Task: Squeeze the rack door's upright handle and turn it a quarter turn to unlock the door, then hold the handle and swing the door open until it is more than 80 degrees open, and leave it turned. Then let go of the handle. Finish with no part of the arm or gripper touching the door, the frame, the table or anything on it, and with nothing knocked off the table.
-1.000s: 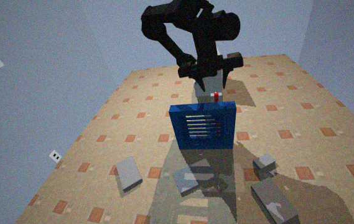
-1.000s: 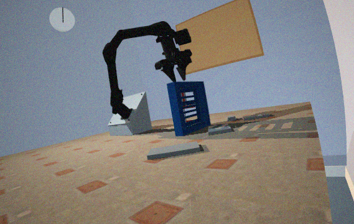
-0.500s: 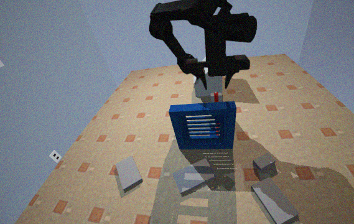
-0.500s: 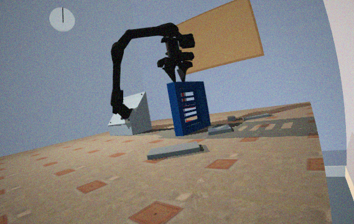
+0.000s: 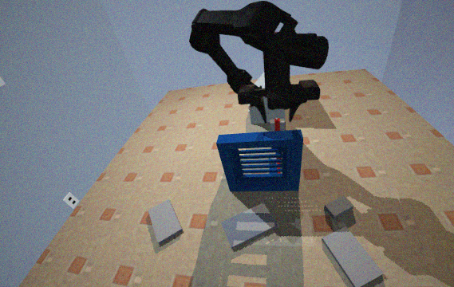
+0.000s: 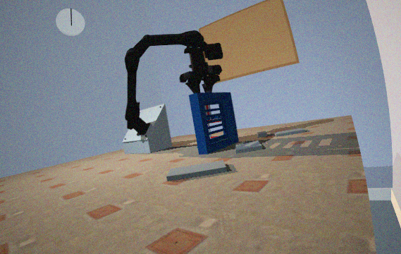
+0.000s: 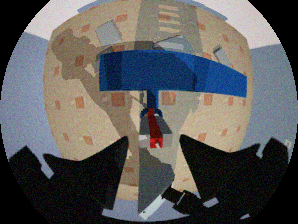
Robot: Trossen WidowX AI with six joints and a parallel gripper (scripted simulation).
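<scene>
The blue rack frame (image 5: 227,167) (image 6: 197,123) (image 7: 150,70) stands upright on the table (image 5: 131,207) (image 6: 80,212). Its door appears closed, on the side toward the arm's base; its face is mostly hidden. The red upright handle (image 5: 277,124) (image 7: 154,125) sticks out on that side, seen from above in the wrist view; it is hidden in the exterior view. My gripper (image 5: 278,119) (image 6: 203,92) (image 7: 154,139) points down above the handle side of the rack. It is open and empty, fingers apart to the left and right of the handle in the wrist view, with no visible contact.
Several grey blocks lie beyond the rack, including a flat one (image 5: 165,222) (image 6: 200,171), a tilted slab (image 5: 246,233) (image 6: 249,147), a small block (image 5: 340,213) and a long block (image 5: 352,259). The arm's pale wedge-shaped base (image 6: 159,128) stands behind the rack's handle side.
</scene>
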